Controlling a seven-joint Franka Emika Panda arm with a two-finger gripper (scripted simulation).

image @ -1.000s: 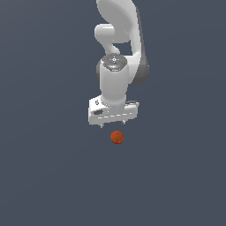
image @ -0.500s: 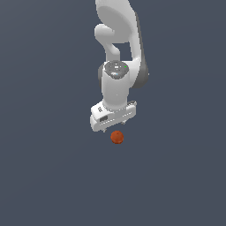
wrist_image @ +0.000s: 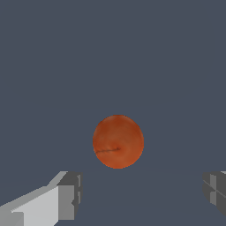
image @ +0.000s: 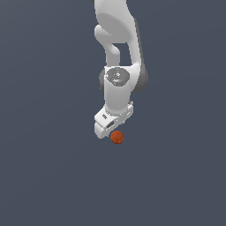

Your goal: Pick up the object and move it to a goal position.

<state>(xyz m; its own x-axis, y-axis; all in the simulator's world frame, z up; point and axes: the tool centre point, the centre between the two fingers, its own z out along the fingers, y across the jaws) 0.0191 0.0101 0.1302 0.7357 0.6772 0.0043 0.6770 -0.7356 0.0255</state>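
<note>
The object is a small orange-red ball (image: pixel 117 137) lying on the flat grey surface in the exterior view, just below the white gripper hand. In the wrist view the ball (wrist_image: pixel 118 141) fills the middle, mottled with a faint dark streak. My gripper (wrist_image: pixel 141 194) is open; one grey fingertip (wrist_image: pixel 70 194) and the other at the frame's edge stand wide apart, with the ball beyond the gap and nothing between them. In the exterior view the gripper (image: pixel 110 130) hangs just behind the ball and its fingers are hidden by the hand.
The white arm (image: pixel 117 39) comes down from the top of the exterior view. The plain dark grey surface (image: pixel 48 176) surrounds the ball on all sides.
The hand has turned about its vertical axis and come lower toward the ball. The ball has stayed in place.
</note>
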